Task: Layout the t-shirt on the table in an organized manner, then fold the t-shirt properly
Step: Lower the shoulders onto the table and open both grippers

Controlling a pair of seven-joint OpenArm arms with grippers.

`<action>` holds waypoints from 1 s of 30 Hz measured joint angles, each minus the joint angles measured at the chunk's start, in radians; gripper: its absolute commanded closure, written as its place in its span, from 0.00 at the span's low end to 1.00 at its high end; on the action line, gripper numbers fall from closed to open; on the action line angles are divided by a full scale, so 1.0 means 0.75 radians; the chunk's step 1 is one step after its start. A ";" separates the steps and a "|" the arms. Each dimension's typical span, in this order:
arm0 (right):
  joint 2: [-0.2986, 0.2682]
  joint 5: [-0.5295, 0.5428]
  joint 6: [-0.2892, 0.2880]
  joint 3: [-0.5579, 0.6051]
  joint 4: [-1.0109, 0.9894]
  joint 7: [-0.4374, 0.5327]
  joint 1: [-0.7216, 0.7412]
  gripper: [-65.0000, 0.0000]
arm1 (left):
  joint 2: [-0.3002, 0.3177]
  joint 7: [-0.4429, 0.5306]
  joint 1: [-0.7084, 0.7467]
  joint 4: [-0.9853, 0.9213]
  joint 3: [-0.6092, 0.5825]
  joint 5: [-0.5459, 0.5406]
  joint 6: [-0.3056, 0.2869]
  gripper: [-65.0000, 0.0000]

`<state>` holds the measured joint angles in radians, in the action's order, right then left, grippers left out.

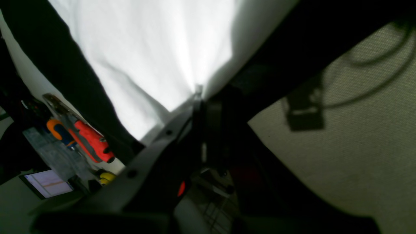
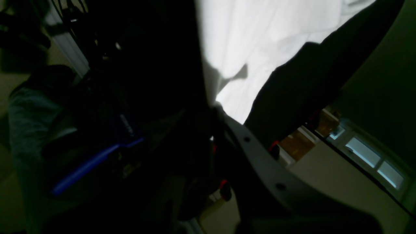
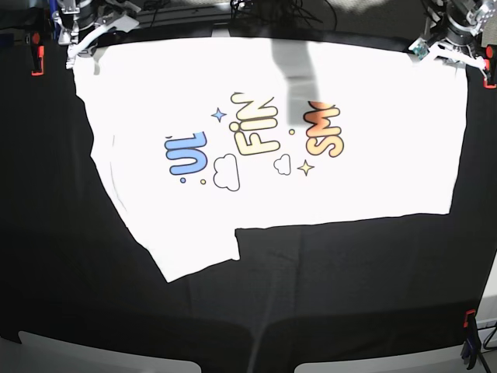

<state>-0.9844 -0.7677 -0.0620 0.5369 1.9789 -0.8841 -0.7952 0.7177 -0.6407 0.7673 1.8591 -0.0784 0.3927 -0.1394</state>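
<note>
The white t-shirt (image 3: 373,186) lies spread on the black-clothed table (image 3: 349,287), printed side up, with one sleeve pointing toward the near left. Its far edge runs between the two grippers. At the far right corner, my left gripper (image 3: 421,51) is shut on the shirt. The left wrist view shows the cloth (image 1: 156,48) fanning out from that pinch (image 1: 199,94). My right gripper (image 3: 75,57) is shut on the far left corner. In the right wrist view its dark fingers (image 2: 215,109) pinch the white cloth (image 2: 260,39).
Red clamps sit at the table's far left edge (image 3: 36,61), far right edge (image 3: 489,66) and near right corner (image 3: 469,322). Beyond the table edge, the left wrist view shows an orange-red tool (image 1: 92,141), a lit screen (image 1: 48,183) and carpet (image 1: 357,130).
</note>
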 measured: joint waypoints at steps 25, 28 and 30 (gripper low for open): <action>-0.014 0.145 -0.022 0.047 0.007 0.182 -0.020 0.79 | -0.002 -0.394 0.006 0.038 0.000 -0.110 0.002 0.68; -0.013 0.142 -0.023 0.135 0.040 0.217 -0.041 0.79 | -0.004 -0.509 0.014 0.089 -0.001 -0.137 0.054 0.68; -0.013 0.141 -0.024 0.192 0.067 0.211 -0.041 0.79 | -0.004 -0.509 0.014 0.129 -0.001 -0.129 0.103 0.68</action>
<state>-0.9943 -0.6621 -0.0803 0.6807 2.0289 -0.7258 -0.8261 0.7151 -1.0225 0.7776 1.9560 -0.0792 0.2958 -0.0624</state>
